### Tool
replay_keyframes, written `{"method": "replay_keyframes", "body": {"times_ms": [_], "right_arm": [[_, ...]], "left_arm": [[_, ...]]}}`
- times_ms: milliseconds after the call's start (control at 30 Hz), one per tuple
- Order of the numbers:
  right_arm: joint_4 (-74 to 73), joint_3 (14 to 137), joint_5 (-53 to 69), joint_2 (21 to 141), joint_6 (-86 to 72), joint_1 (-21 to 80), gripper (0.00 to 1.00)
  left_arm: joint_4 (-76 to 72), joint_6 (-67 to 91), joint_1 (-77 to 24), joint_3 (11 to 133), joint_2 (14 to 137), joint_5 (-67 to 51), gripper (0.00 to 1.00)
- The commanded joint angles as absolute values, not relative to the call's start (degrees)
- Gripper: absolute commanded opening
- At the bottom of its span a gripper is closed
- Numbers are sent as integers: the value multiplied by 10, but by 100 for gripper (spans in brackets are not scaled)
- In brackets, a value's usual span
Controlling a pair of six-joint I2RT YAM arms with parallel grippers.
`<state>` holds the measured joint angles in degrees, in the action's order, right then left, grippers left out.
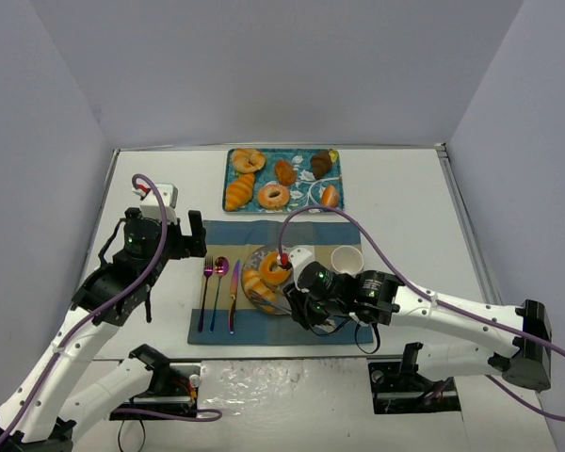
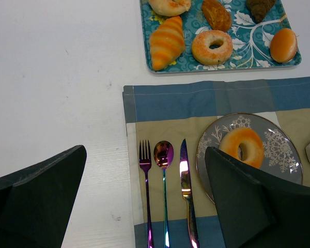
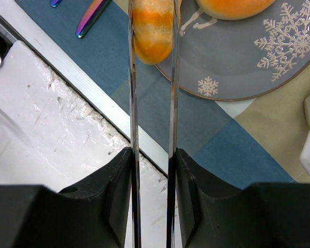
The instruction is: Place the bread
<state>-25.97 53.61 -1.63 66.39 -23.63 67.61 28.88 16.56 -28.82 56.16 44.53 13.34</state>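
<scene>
A pair of thin metal tongs [image 3: 151, 108] runs between my right gripper's [image 3: 152, 155] fingers, and the gripper is shut on them. The tong tips pinch the long ridged bread roll [image 3: 152, 31] over the near left rim of the snowflake plate [image 3: 248, 62]. The round ring-topped bun [image 3: 232, 6] lies on that plate [image 1: 252, 256], beside the roll [image 1: 257, 288]. My left gripper [image 2: 144, 206] hangs open above the cutlery, nothing between its fingers [image 2: 248, 201]. The bun [image 2: 243, 146] shows past its right finger.
A blue patterned tray [image 1: 301, 193] at the back holds several other pastries, among them a striped croissant [image 2: 167, 41] and a glazed donut [image 2: 212, 46]. Fork [image 2: 145, 170], spoon [image 2: 163, 155] and knife [image 2: 184, 175] lie on the checked placemat [image 1: 264, 234]. A white cup [image 1: 347, 259] stands right of the plate.
</scene>
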Motion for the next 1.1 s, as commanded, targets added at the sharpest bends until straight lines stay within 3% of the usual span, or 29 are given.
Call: {"method": "replay_keyframes", "body": {"times_ms": [0, 200, 700, 1067], "right_arm": [[-241, 536, -30, 670, -239, 682, 11], [-241, 531, -30, 682, -241, 686, 13], [-241, 539, -41, 687, -246, 693, 41], [-250, 549, -53, 681, -250, 696, 42]], "left_arm": [[261, 160, -292, 578, 449, 138, 97], [262, 159, -292, 578, 449, 138, 97], [261, 160, -292, 578, 448, 138, 97], [262, 159, -293, 578, 448, 138, 97]]}}
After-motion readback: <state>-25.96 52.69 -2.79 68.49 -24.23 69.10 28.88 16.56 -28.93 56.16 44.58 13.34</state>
